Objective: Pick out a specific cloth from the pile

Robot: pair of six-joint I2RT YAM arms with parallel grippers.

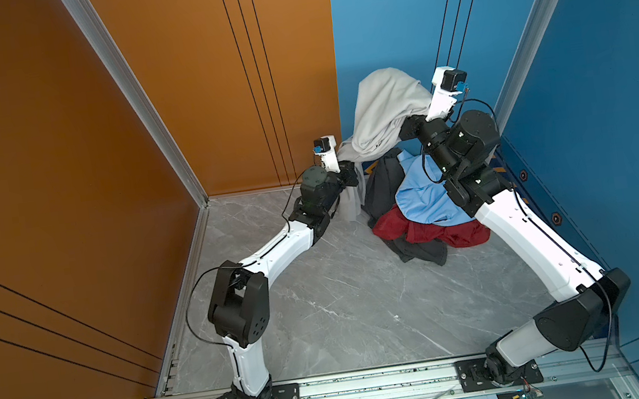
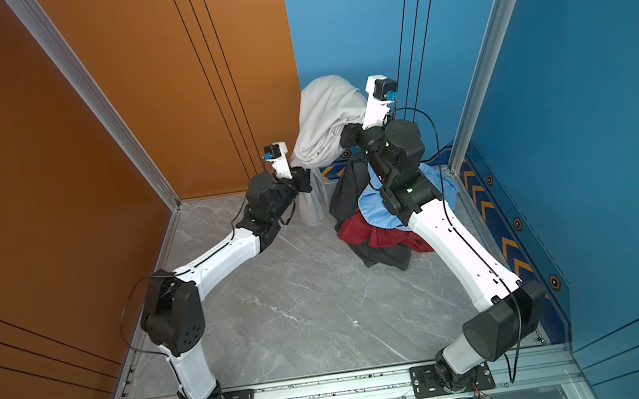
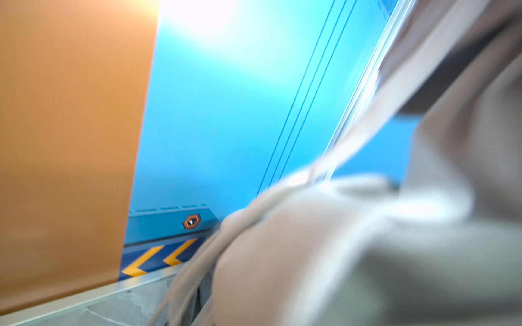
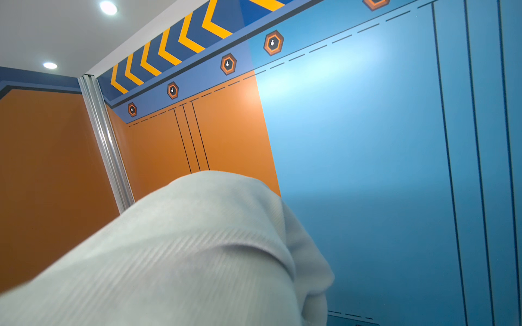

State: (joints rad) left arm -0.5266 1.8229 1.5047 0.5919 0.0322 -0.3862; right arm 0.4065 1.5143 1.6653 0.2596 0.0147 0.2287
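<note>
Status: extraction partly done. In both top views the cloth [image 1: 385, 108] [image 2: 326, 118] hangs raised above the back of the pile [image 1: 428, 211]. It is draped over my right jaws, which the fabric hides. I judge them closed on it, since it hangs from there. My left jaws sit at the cloth's lower fold, closed and apparently gripping that fold. The light blue shirt [image 1: 422, 195], dark red garment [image 1: 456, 233] and charcoal garment [image 1: 381, 188] lie on the worktop [image 1: 344, 302]. Remaining: one tail of the cloth hangs down just beside the charcoal garment. I judge the cloth must be carried clear of the pile and set apart
</note>
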